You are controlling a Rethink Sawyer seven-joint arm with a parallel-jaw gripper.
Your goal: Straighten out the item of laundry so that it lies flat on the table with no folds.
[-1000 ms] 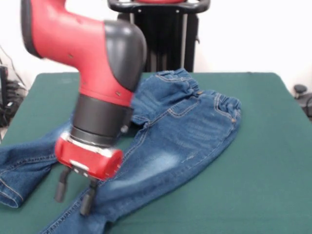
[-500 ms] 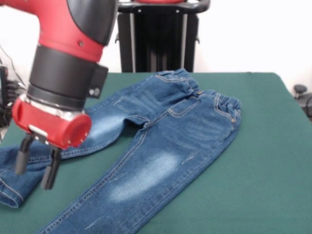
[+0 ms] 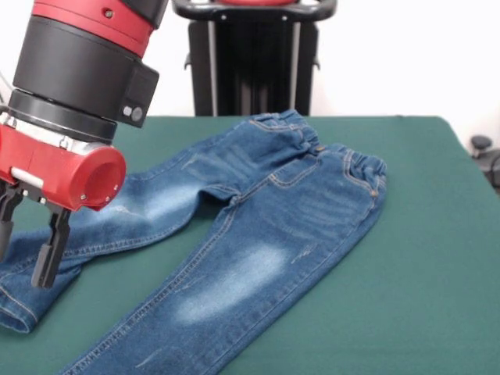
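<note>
The jeans (image 3: pixel 258 226) are spread across the middle and left part of the green table (image 3: pixel 422 258), front side up. The elastic waistband sits toward the far side, a bit right of centre, and it's bunched and wavy rather than pulled straight. One leg runs diagonally down toward the bottom edge of the front view and looks pretty flat, with a big pale faded patch on the thigh and orange-tan stitching along the seam; its hem runs out of frame at the bottom. The other leg heads off to the left, also with a faded patch, but its lower end is doubled over on itself near the left edge of the table, so there's a clear fold there and the hem is turned back.

The gripper (image 3: pixel 27 234) hangs over that folded left leg end, at the left side of the picture. Its two black fingers (image 3: pixel 51 246) point down and stand apart with a visible gap between them, nothing pinched in there, so the jaws look released. The tips are well above the denim, not touching it. The red and black arm (image 3: pixel 78 86) fills the upper left corner, and the black pedestal (image 3: pixel 251 55) stands behind the far edge of the table.
</note>
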